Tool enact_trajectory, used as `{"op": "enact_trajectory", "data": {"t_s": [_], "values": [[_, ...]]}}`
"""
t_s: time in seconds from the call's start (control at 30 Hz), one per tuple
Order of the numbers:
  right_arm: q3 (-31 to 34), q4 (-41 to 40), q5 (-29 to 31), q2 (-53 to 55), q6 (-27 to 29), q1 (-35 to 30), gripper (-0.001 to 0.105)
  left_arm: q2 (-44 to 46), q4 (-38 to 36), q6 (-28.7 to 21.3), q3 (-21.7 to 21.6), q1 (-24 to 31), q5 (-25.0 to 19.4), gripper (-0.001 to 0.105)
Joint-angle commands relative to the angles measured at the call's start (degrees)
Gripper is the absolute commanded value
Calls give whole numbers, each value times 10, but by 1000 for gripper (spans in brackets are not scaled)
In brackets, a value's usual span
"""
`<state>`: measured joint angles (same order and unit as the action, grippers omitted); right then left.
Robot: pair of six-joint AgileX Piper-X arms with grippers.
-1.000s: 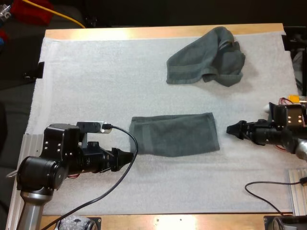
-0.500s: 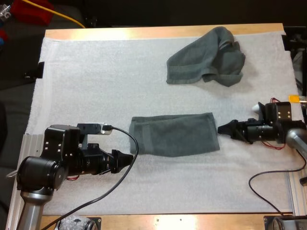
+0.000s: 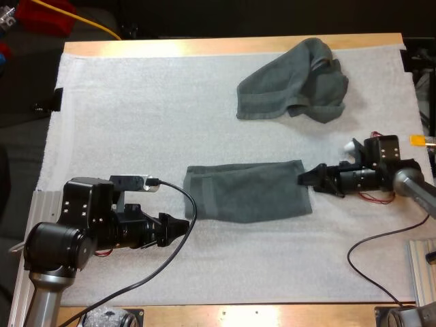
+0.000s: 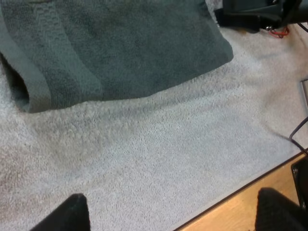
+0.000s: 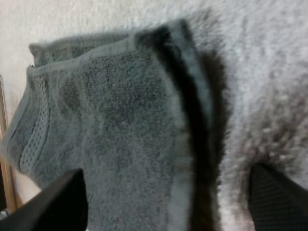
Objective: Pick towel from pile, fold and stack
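Note:
A dark grey-green towel point(image 3: 245, 191), folded into a flat rectangle, lies at the middle of the white mat point(image 3: 136, 116). A crumpled towel point(image 3: 293, 82) sits at the far right. My right gripper point(image 3: 303, 178) is at the folded towel's right edge, near its far corner. In the right wrist view that gripper point(image 5: 168, 199) is open, its fingers point(image 5: 62, 197) wide apart over the towel's point(image 5: 115, 120) hemmed edge. My left gripper point(image 3: 182, 227) hovers open just off the towel's near left corner. Its fingers point(image 4: 72, 214) stand apart over bare mat, short of the towel point(image 4: 110, 48).
The table's wooden front edge point(image 4: 269, 187) runs close behind my left gripper. My right arm point(image 4: 250, 14) shows at the towel's far corner in the left wrist view. A black cable point(image 3: 381, 276) loops on the mat at the near right.
My right gripper has moved left across the mat and reached the folded towel's right edge. The left arm and both towels have stayed where they were.

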<state>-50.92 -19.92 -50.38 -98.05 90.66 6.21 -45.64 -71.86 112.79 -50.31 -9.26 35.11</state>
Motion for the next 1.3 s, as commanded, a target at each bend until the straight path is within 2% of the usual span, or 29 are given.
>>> {"op": "enact_trajectory", "data": {"t_s": [0.0, 0.23, 0.4, 0.63, 0.73, 0.8, 0.83, 0.93, 1.07, 1.1, 1.13, 1.27], "values": [[7, -14, -1, -18, -7, 16, 70, 3, -2, -2, -4, 1, -6, 68], [7, -12, 3, -25, -31, 61, 70, 3, -2, -2, -4, 1, -6, 68], [7, 1, 3, -40, -69, 97, 70, 3, -2, -2, -4, 1, -6, 68], [7, 25, 20, -52, -108, 118, 69, 3, -2, -2, -4, 1, -4, 68], [7, 24, 36, -52, -119, 117, 55, 3, -3, -2, -4, 1, 4, 68], [7, 20, 47, -52, -121, 117, 39, 3, -3, -2, -4, 1, 7, 68], [7, 16, 59, -51, -121, 117, 26, 3, -3, -2, -4, 1, 7, 68], [7, 6, 86, -43, -114, 117, 11, 3, -3, -2, -4, 1, 9, 68], [7, -13, 159, -8, -87, 117, 2, 3, -3, -8, -4, 1, 24, 68], [7, -20, 174, 1, -83, 117, 2, 3, -3, -9, -4, 1, 25, 68], [4, -38, 218, 22, -71, 117, 1, 3, -3, -9, -4, 1, 25, 68], [-10, -94, 292, 47, -39, 117, 1, 3, -3, -10, -4, 1, 25, 68]]}}
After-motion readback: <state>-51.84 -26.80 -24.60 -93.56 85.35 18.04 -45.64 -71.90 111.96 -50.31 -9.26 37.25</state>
